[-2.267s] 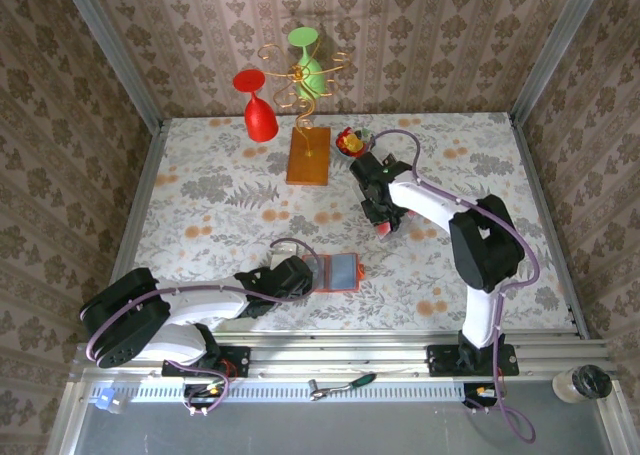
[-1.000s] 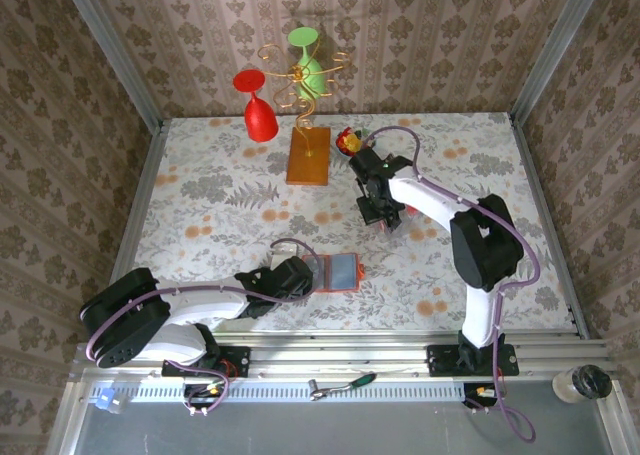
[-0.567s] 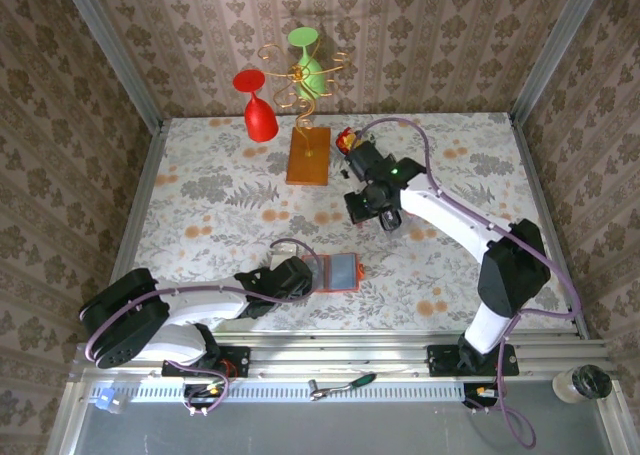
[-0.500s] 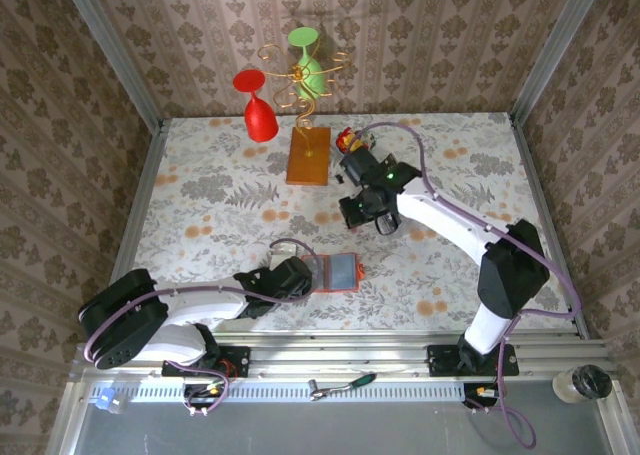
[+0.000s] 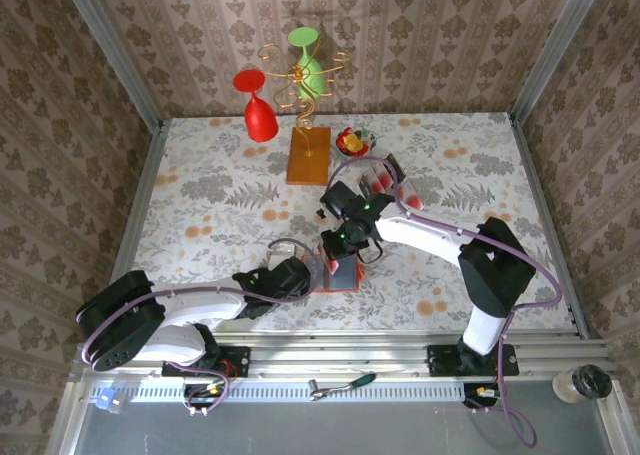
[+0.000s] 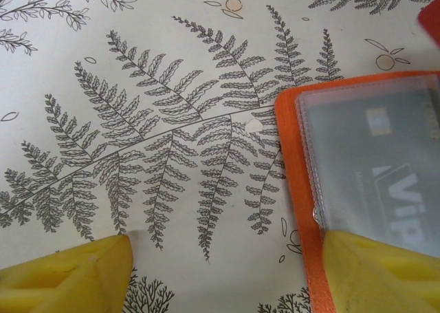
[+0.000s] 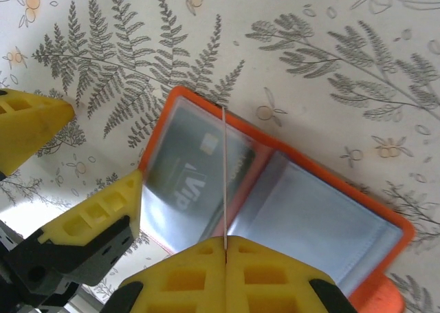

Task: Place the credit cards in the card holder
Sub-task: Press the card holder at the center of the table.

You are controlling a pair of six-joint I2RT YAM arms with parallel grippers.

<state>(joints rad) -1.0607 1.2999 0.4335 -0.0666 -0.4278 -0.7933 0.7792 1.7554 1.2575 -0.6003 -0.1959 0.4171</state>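
Observation:
The orange-red card holder (image 7: 289, 189) lies open on the table, with a dark credit card (image 7: 182, 168) marked "VIP" under its clear left sleeve (image 6: 371, 162). My right gripper (image 7: 225, 247) is shut on another credit card (image 7: 224, 168), seen edge-on as a thin white line standing over the holder's fold. From above, this gripper (image 5: 340, 247) hovers right over the card holder (image 5: 342, 275). My left gripper (image 6: 227, 272) is open; its right finger (image 6: 385, 265) rests on the holder's left edge and the other finger sits on bare table. More credit cards (image 5: 388, 180) lie at the back right.
A small bowl of red and yellow pieces (image 5: 352, 140) stands at the back. Left of it is an orange-brown block (image 5: 308, 155) with a gold wire stand holding a red glass (image 5: 258, 110) and a green one (image 5: 307, 60). Patterned walls enclose the table.
My right arm has swung from the cards at the back right forward and left to above the card holder, carrying a card. The left arm has stayed at the holder.

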